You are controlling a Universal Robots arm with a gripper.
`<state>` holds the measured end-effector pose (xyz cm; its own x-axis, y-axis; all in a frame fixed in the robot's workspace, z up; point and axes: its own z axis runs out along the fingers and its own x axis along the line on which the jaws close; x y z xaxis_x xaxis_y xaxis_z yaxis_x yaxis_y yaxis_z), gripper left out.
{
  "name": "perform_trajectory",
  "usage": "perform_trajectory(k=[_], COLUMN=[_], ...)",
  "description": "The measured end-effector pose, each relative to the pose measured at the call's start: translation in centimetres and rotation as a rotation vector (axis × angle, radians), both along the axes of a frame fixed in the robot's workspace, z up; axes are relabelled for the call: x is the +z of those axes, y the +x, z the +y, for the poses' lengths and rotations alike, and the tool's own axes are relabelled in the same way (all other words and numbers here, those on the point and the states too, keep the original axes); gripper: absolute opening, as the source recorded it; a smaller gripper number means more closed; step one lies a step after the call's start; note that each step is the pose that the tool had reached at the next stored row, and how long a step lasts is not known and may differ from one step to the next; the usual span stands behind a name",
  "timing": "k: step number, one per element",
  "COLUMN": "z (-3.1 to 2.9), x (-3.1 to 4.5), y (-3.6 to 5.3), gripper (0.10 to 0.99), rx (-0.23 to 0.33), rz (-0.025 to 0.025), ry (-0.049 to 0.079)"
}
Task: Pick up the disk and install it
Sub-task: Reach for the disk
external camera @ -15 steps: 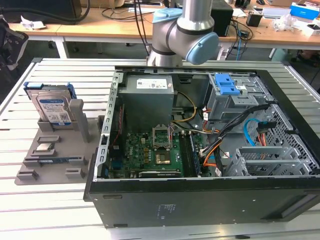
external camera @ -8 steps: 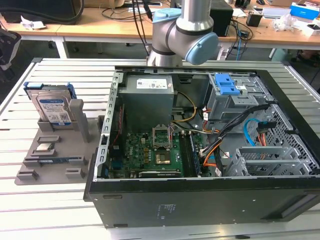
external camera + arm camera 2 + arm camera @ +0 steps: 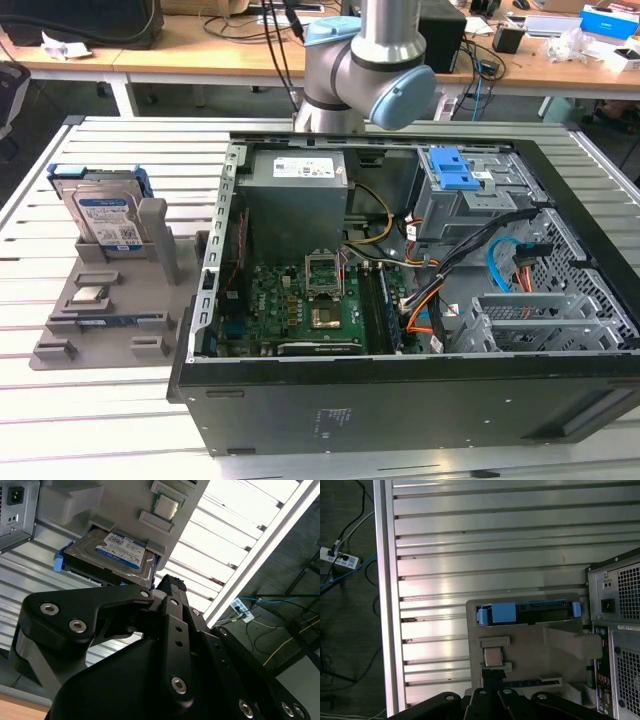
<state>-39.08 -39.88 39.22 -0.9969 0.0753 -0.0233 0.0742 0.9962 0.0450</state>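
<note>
The disk (image 3: 103,212) is a silver hard drive with a white-and-blue label in a blue carrier. It stands on edge in a slot at the back of a grey holder (image 3: 150,300), on the slatted table at the exterior view's left. In the second wrist view the disk (image 3: 117,554) leans in its slot beyond the black gripper (image 3: 169,586), which is well apart from it. In the first wrist view the disk's blue carrier edge (image 3: 520,614) faces up, and the gripper (image 3: 492,701) shows at the picture's edge. Nothing is held.
An open computer case (image 3: 400,280) takes up the middle and right of the table, with a motherboard, cables and a drive cage with a blue latch (image 3: 455,172). The grey holder also carries a square chip (image 3: 90,296) and a dark memory stick (image 3: 120,321). The arm (image 3: 365,60) rises behind the case.
</note>
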Motion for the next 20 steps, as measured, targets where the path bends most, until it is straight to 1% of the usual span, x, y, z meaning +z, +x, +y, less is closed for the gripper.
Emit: perform_trajectory(k=[9, 12, 13, 16, 20], z=[0.0, 0.0, 0.01, 0.21, 0.23], x=[-0.01, -0.02, -0.02, -0.03, -0.03], y=[-1.19, -1.96, -2.06, -2.07, -1.99], gripper=[0.102, 0.102, 0.102, 0.102, 0.102], rx=[0.0, 0.0, 0.0, 0.0, 0.0], rz=[0.0, 0.0, 0.0, -0.0001, 0.0], ry=[0.0, 0.0, 0.0, 0.0, -0.001])
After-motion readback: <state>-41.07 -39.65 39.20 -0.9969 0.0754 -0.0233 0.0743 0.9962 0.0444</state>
